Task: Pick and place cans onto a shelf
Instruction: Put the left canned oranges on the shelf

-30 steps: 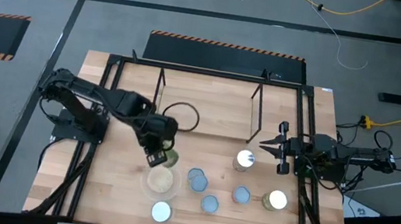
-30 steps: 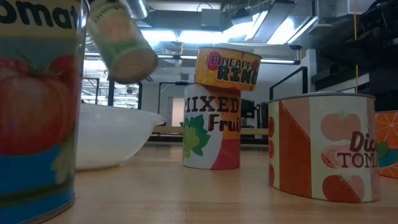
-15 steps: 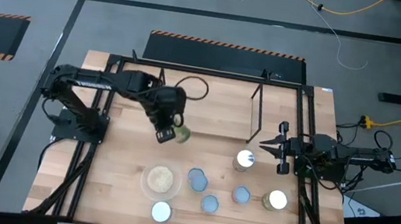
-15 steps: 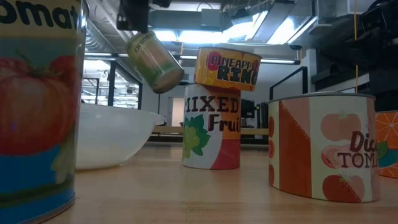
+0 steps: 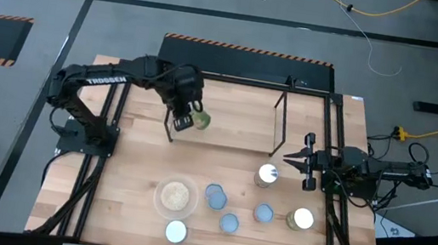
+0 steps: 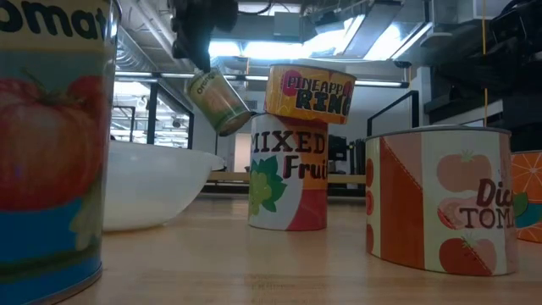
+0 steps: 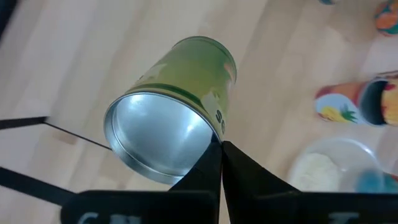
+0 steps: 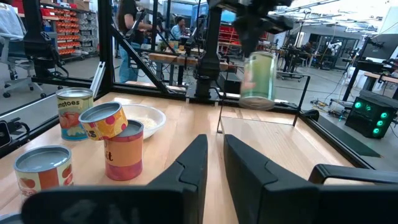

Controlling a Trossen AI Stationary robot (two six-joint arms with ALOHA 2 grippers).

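Left tool [image 5: 184, 120] pinches green can [image 5: 199, 120] rim, lifted, tilted; right tool [image 5: 306, 161] slightly parted, empty

2 dark jointed arms, the left arm [image 5: 96, 81] apparently lettered "TROSSEN".

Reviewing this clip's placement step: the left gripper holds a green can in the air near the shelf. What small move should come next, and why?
Probably carry the green can a little farther over the shelf and level it before lowering. The left gripper pinches it by the rim, tilted and clear of the wood, so it would not land flat. The right gripper waits at the table's right.
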